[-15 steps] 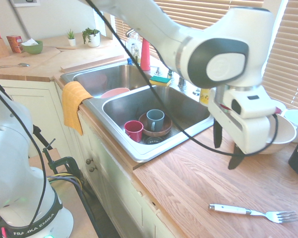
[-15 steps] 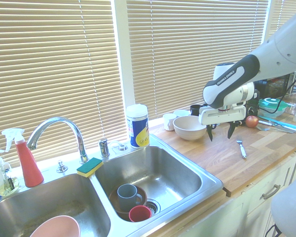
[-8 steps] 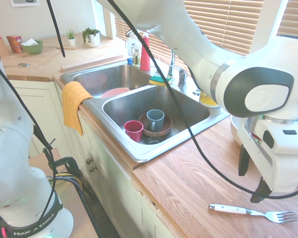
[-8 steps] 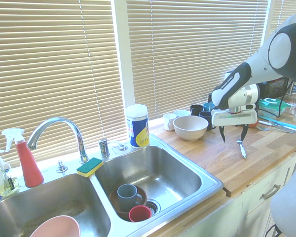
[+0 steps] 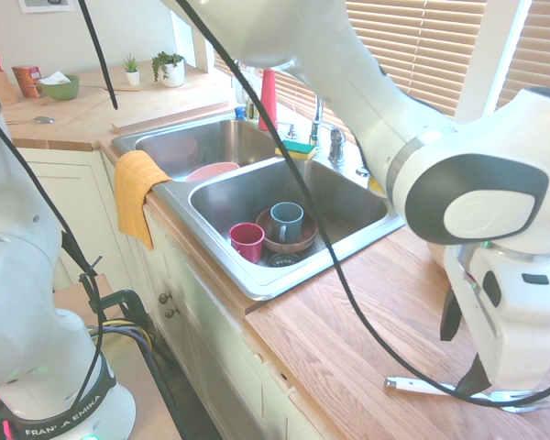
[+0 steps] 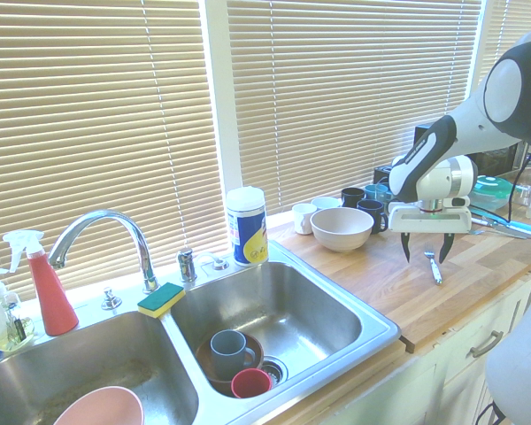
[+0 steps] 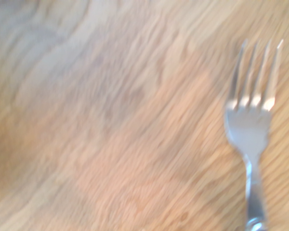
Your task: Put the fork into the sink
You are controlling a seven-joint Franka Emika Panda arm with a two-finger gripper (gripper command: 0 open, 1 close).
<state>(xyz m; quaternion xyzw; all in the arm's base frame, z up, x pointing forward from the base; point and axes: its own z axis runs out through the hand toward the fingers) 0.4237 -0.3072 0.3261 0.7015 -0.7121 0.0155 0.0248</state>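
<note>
The fork (image 6: pixel 434 265) lies flat on the wooden counter (image 5: pixel 348 339), well apart from the sink (image 6: pixel 336 329): a slim piece with four shiny metal tines and a white handle. My gripper (image 6: pixel 427 251) hangs over it, fingers spread wide apart, holding nothing.

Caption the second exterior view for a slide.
Open gripper poised above the fork on the wooden counter, right of the double sink.
</note>
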